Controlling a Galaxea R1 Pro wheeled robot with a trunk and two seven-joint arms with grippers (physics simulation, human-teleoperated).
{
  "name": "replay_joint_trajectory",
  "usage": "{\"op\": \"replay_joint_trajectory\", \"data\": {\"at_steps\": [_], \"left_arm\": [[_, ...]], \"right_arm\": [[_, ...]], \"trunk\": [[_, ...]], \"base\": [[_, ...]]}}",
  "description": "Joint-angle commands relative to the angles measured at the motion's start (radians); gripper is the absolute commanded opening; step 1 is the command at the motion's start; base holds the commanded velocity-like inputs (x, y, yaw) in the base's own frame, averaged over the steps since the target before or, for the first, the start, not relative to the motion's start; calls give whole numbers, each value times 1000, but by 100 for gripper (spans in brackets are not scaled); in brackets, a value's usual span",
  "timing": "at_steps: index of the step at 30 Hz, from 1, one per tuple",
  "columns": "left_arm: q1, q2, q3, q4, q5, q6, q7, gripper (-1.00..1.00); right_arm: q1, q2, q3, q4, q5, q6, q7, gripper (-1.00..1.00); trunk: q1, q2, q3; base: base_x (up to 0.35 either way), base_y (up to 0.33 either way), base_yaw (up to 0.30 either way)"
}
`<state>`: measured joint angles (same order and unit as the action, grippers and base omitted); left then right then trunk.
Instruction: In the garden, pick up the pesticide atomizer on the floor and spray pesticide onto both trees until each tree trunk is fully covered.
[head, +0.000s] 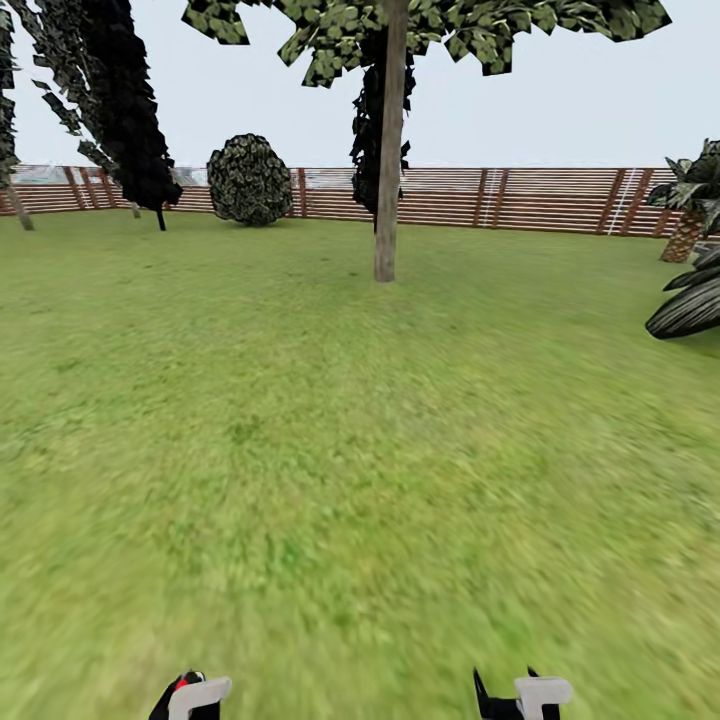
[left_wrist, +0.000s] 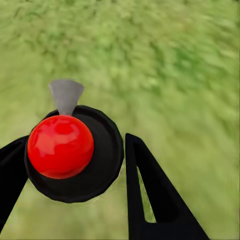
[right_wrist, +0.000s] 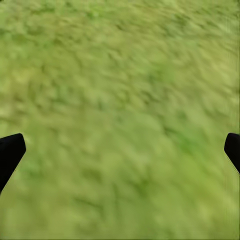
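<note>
Your head camera looks forward and down across the flat green grass floor (head: 330, 450) toward the distant brown slatted wooden fence (head: 540, 197). Both wrist cameras face that grass closely.

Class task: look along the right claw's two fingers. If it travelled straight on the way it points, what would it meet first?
The right claw is open with nothing between its fingers. Straight ahead lies only the grass, so it would likely meet the lawn first; how far off is unclear.

Red-capped black atomizer (left_wrist: 70, 152) between left fingers (left_wrist: 150, 195), beige tree trunk (head: 389, 150) upright on grass (head: 300, 450).
</note>
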<state>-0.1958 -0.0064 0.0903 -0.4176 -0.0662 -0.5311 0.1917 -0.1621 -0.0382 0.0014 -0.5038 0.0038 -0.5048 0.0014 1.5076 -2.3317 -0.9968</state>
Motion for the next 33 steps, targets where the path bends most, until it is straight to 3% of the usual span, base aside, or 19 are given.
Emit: {"op": "replay_joint_trajectory", "data": {"at_steps": [1,33], "left_arm": [[-1,-1,4,0,-7,-3,3,-100],[-1,-1,3,0,-7,-3,3,-100]], "right_arm": [[0,0,0,1,1,-3,0,100],[0,0,0,1,1,-3,0,100]], "trunk": [[0,0,-1],[0,0,-1]], "base": [[339,0,0],[339,0,0]]}}
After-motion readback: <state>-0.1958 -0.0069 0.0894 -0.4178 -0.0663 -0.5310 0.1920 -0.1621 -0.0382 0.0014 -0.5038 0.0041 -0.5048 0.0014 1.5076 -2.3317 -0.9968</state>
